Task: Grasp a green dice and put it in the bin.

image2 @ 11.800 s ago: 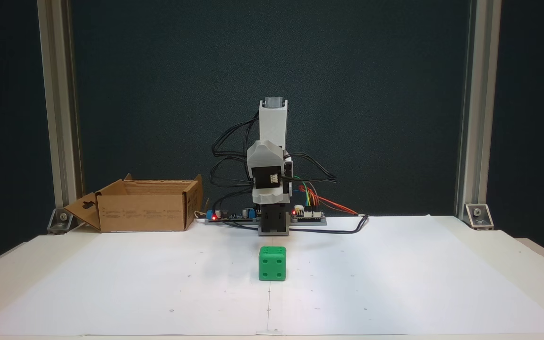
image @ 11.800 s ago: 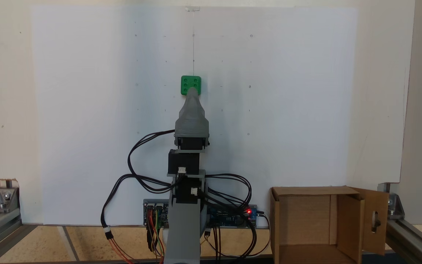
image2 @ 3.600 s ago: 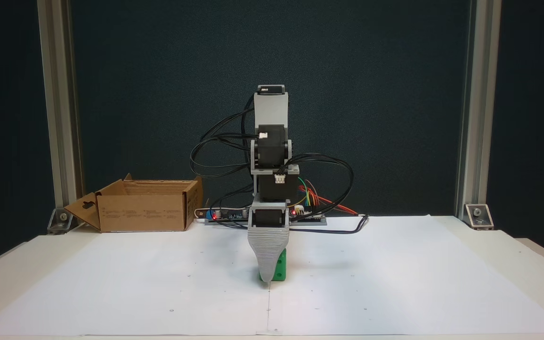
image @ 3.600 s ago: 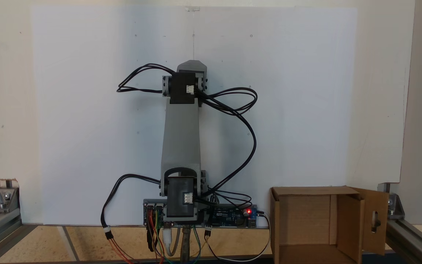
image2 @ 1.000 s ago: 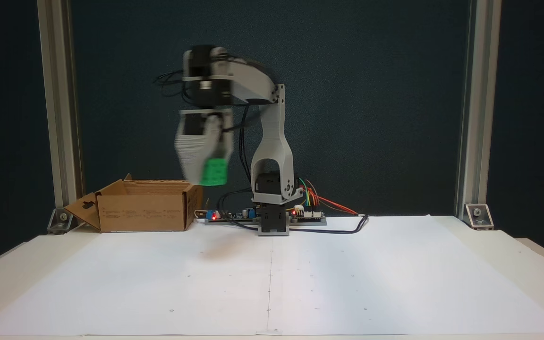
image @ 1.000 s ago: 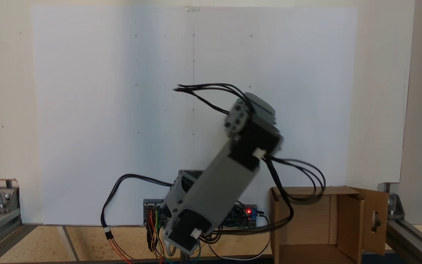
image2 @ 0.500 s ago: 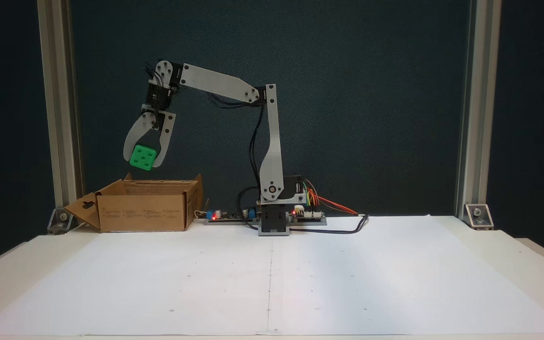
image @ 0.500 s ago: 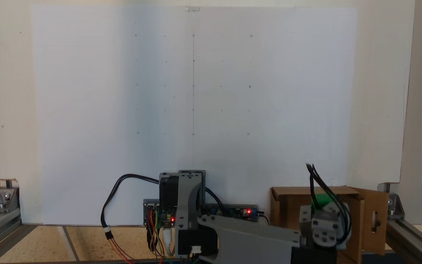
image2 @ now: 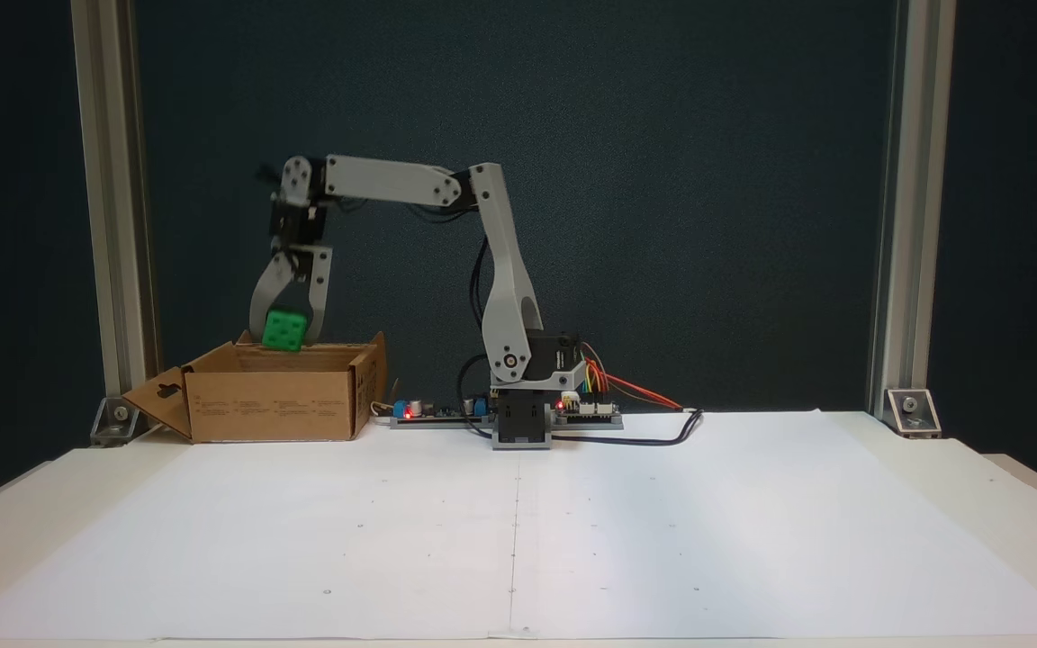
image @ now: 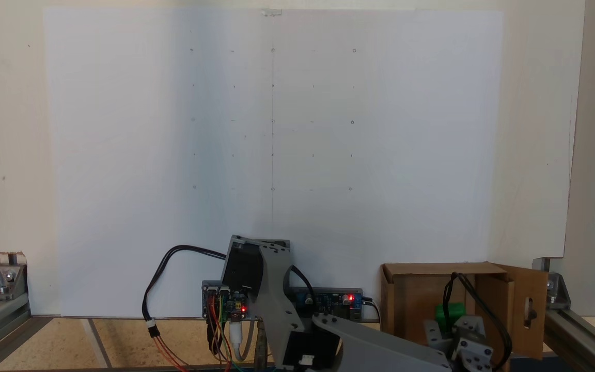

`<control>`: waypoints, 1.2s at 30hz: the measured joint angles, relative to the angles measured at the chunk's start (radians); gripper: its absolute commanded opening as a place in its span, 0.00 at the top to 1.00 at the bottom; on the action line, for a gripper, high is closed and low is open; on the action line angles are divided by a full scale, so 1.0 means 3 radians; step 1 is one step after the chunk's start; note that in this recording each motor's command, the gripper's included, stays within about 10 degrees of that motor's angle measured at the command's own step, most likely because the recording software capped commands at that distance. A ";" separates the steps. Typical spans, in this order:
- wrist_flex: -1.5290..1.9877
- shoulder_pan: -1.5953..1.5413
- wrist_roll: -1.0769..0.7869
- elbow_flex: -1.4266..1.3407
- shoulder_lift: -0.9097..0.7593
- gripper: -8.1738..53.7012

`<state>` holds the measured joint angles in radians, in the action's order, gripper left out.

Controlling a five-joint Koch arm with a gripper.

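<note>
The gripper [image2: 286, 335] points down over the bin [image2: 275, 405]. Its two jaws are squeezed on the sides of the dice [image2: 284, 330], one jaw on each side. The dice hangs just above the open top of the bin, about level with its rim. In a fixed view the dice [image: 450, 312] shows as a green bit inside the frame of the bin [image: 411, 294], partly hidden by the wrist and black wires.

The dice looks like hard plastic, small and light. It probably will not bend or break. Its flat sides are the best place to hold it. Its smooth faces and round corners could make it slip.

The bin is an open cardboard box with its flaps folded out. I cannot see anything else inside it.
</note>
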<state>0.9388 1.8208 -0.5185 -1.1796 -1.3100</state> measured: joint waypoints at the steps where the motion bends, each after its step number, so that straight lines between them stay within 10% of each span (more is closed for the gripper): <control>1: -0.0005 0.0005 -0.0005 0.0000 0.0036 0.68; 5: -0.0082 0.0010 -0.0010 0.0000 0.0061 0.68; 8: -0.0159 0.0026 -0.0010 0.0000 0.0082 0.38; 18: -0.0169 0.0036 0.0184 0.0000 -0.0036 0.17; 36: -0.0169 -0.3794 0.1692 -0.0036 -0.1626 0.15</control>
<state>0.8882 0.6826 -0.0107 -1.1904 -1.7978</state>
